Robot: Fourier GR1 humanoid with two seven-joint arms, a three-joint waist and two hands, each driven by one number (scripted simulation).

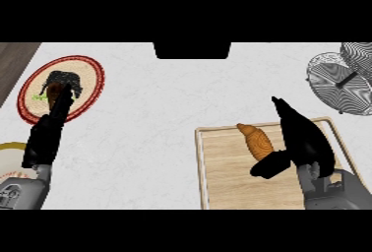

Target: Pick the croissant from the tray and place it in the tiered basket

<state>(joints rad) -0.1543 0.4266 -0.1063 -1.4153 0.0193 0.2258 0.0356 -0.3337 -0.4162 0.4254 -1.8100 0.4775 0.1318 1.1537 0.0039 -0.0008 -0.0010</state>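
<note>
Right hand [305, 140] sits beside the croissant [256, 141] on the tray [218, 187], fingers [285, 112] straight, thumb overlapping its near end in view.

I see a white counter [160, 123] carrying a wooden tray [225, 182], red-rimmed plate [94, 69], wire basket [338, 81] and a yellow-rimmed plate [9, 146].

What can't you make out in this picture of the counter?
- Croissant, head view: its near end is hidden behind the right robot hand's thumb; contact cannot be told.
- Tiered basket: cut off by the right edge.
- Dark shape on the red-rimmed plate: partly covered by the left robot hand; too dark to name.
- Yellow-rimmed plate: cut off by the left edge, under the left forearm.
- Tray: its near edge lies out of view.
</note>
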